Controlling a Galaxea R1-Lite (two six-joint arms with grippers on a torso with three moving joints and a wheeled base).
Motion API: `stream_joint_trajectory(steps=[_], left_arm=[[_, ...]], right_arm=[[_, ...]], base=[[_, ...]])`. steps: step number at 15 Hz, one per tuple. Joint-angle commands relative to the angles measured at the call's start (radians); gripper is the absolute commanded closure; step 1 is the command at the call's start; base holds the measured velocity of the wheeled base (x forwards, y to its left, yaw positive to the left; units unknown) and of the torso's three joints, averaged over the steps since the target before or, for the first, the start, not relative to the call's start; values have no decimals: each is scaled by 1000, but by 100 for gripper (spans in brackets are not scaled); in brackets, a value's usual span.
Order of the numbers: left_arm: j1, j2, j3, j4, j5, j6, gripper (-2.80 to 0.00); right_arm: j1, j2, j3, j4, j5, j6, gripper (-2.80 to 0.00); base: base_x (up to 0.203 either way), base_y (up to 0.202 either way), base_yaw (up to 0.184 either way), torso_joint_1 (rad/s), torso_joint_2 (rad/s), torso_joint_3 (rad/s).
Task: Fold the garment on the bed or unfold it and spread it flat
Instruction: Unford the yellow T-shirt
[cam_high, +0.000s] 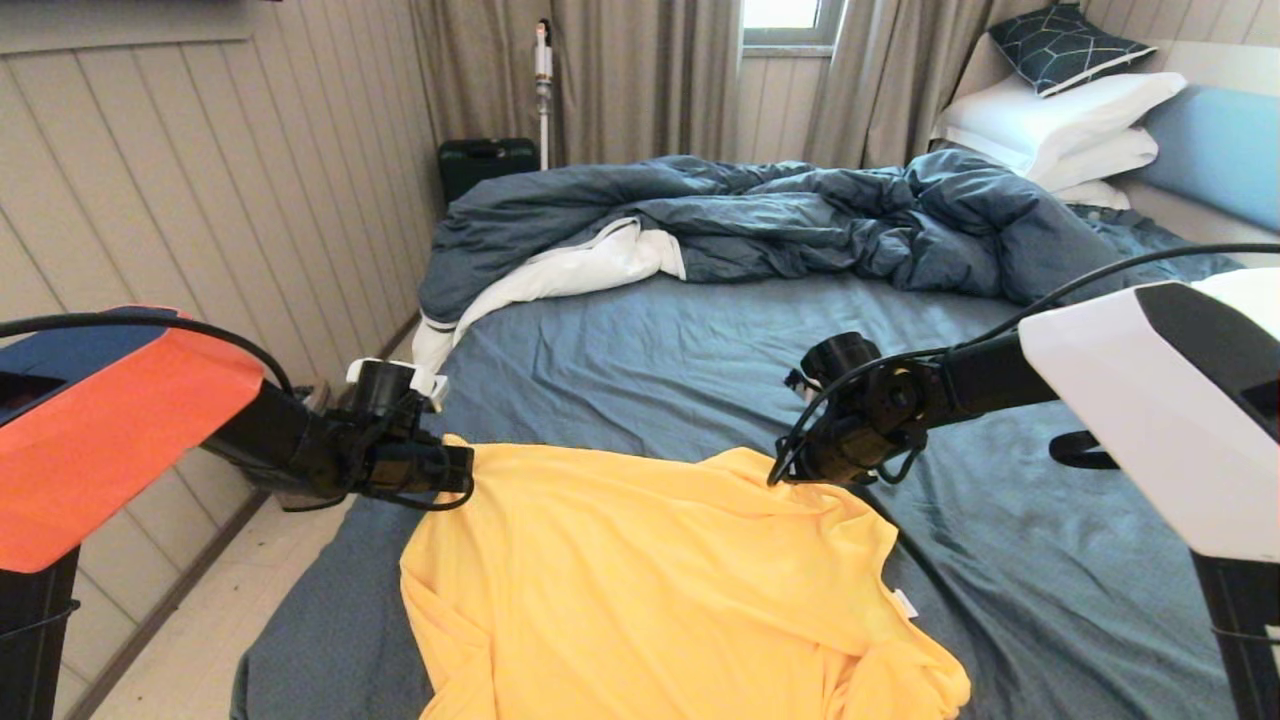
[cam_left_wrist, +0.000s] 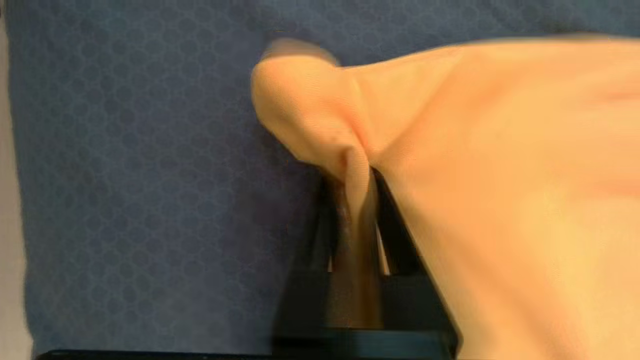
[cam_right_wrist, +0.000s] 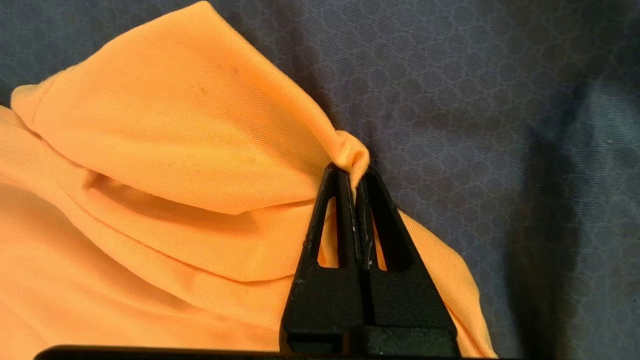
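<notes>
Grey curtains (cam_high: 640, 80) at back, window (cam_high: 785, 20) between; stick vacuum (cam_high: 543, 90) upright; black suitcase (cam_high: 485, 165) beside it.

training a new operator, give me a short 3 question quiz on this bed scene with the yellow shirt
1. True or false: the left hand is shut on the garment.
2. What does the right hand pinch? A) the duvet B) an edge of the garment C) a pillow
3. What lies rumpled across the bed beyond the garment?

Key:
1. True
2. B
3. The dark blue duvet
</notes>
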Motion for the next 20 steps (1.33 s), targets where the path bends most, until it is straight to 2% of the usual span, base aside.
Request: stream_joint_trajectory(steps=[1, 7, 9, 14, 17, 20], left_arm=[[-1, 4, 11, -6, -2, -1, 0], [9, -29, -45, -41, 12, 2, 0], [25, -30, -101, -37, 47, 2, 0], [33, -7, -184, -25, 59, 7, 0], [39, 19, -255, 3, 60, 8, 0], [45, 45, -348, 55, 61, 6, 0]], right_arm=[[0, 0, 0, 2, 0, 1, 0], [-15, -18, -36, 1, -20, 7, 0], [-30, -19, -66, 1, -38, 7, 0], [-56, 36, -197, 3, -94, 8, 0], [-78, 97, -277, 4, -156, 9, 0], [-84, 107, -317, -15, -165, 3, 0]], base=[[0, 0, 0, 0, 0, 0], [0, 0, 0, 0, 0, 0], [0, 0, 0, 0, 0, 0], [0, 0, 0, 0, 0, 0], [0, 0, 0, 0, 0, 0], [0, 0, 0, 0, 0, 0]])
